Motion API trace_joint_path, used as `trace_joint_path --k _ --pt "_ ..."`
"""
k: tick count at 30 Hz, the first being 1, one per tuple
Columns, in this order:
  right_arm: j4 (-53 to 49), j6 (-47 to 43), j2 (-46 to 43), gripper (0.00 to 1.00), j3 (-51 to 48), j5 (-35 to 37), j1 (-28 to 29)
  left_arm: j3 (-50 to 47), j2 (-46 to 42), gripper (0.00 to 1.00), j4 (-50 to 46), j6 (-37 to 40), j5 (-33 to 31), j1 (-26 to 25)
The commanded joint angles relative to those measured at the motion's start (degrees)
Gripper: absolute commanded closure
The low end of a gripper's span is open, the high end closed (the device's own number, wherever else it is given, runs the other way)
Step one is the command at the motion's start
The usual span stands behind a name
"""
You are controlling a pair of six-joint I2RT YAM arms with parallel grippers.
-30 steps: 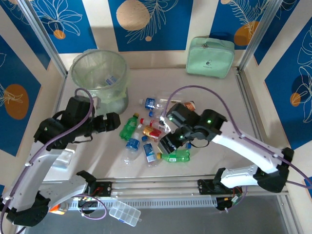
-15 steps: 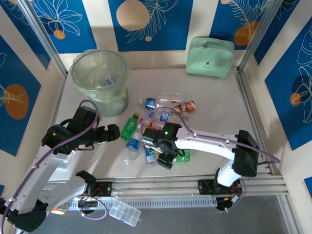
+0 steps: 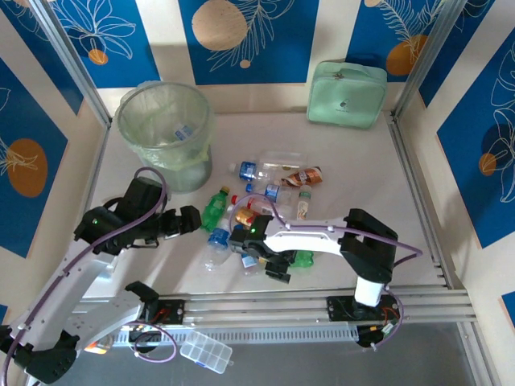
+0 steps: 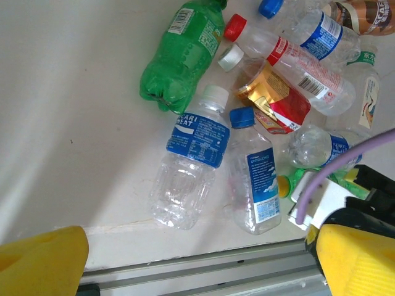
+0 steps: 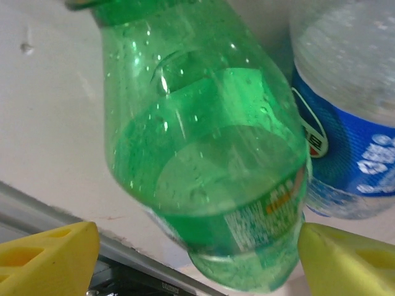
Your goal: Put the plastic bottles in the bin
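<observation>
Several plastic bottles (image 3: pixel 265 193) lie in a heap at mid-table, clear and green, with blue, red and orange labels. The bin (image 3: pixel 165 129) stands at the far left, a label showing inside it. My right gripper (image 5: pixel 197 253) is open around a green bottle (image 5: pixel 203 154) lying near the front rail; its left finger stands clear of the bottle and its right finger is close beside it. From above, that gripper (image 3: pixel 276 268) sits at the pile's near edge. My left gripper (image 4: pixel 197 262) is open and empty, above a blue-labelled clear bottle (image 4: pixel 191 163) and beside another green bottle (image 4: pixel 182 55).
A mint-green zippered case (image 3: pixel 348 94) leans at the back right. The metal rail (image 3: pixel 265 310) runs along the near edge, with a clear compartment box (image 3: pixel 206 351) below it. The right arm's cable (image 4: pixel 333 166) crosses the right side of the left wrist view.
The right arm has come down at the near edge of the pile, and its jaws have widened around the green bottle. The left arm has barely shifted.
</observation>
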Motion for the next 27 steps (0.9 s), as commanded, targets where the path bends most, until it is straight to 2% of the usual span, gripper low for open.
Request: trace_joint_path --k 1,8,14,27 --pt "-0.1 1.7 1.6 0.15 0.7 0.9 0.3 0.3 0.4 0.05 0.7 0.1 1.3 0.8" --pt "1.2 3.8 5.5 0.16 0.7 2.0 0.3 -0.7 0.0 0.05 0.7 0.2 2.4 1.5" --pt "4.3 5.0 7.2 0.16 -1.4 0.1 0.2 -1.1 0.4 0.05 1.0 -0.2 3.7 2.2" --pt "5.5 5.2 4.1 0.31 -1.9 -0.4 -2.2 -0.9 1.4 0.05 1.9 -1.2 3.8 3.1"
